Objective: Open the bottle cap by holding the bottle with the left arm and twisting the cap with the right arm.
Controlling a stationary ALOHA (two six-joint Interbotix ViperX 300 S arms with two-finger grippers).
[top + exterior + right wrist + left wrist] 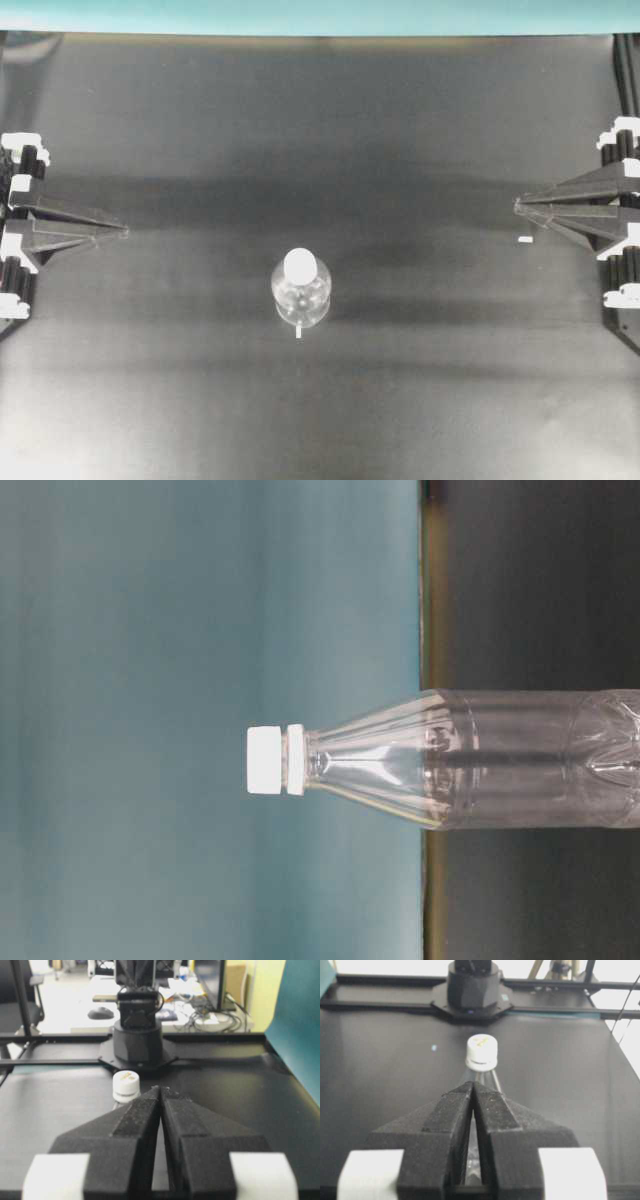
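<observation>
The clear ribbed bottle [300, 295] stands upright near the middle of the black table, its white bottle cap [300, 265] on top. The table-level view, turned sideways, shows the bottle [500, 772] and cap [265, 760] close up. My left gripper [124, 231] rests at the left edge, shut, tips touching, well apart from the bottle. My right gripper [518, 207] rests at the right edge, also shut and empty. In the left wrist view the cap [481, 1052] rises just beyond the closed gripper [473, 1085]. In the right wrist view the cap [126, 1085] sits left of the closed gripper [161, 1090].
A small white mark [525, 241] lies on the table [320, 130] near the right gripper, and another [299, 332] just in front of the bottle. A teal backdrop [320, 15] runs along the far edge. The opposite arm's base [472, 990] stands beyond the bottle.
</observation>
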